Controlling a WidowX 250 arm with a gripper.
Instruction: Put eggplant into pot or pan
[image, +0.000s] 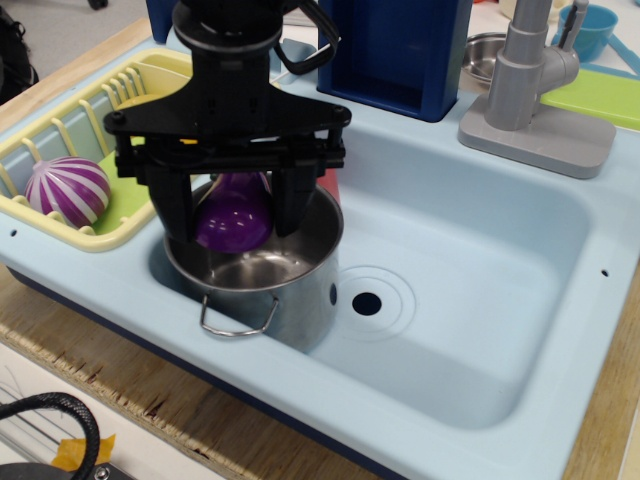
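My black gripper (232, 222) is shut on the glossy purple eggplant (234, 215), holding it bulb-down with its green cap hidden between the fingers. The eggplant hangs above the mouth of the shiny steel pot (268, 285), higher than the rim near its left side, above the pot's floor. The pot stands in the left part of the light blue sink (470, 290), with one wire loop handle facing the front. The gripper body hides the pot's back rim.
A yellow dish rack (60, 150) on the left holds a purple-and-white striped onion (66, 189) and a green plate (125, 192). A red cup (325, 187) peeks out behind the pot. A grey faucet (530, 75) and a blue box (400, 50) stand at the back. The drain hole (367, 303) lies right of the pot.
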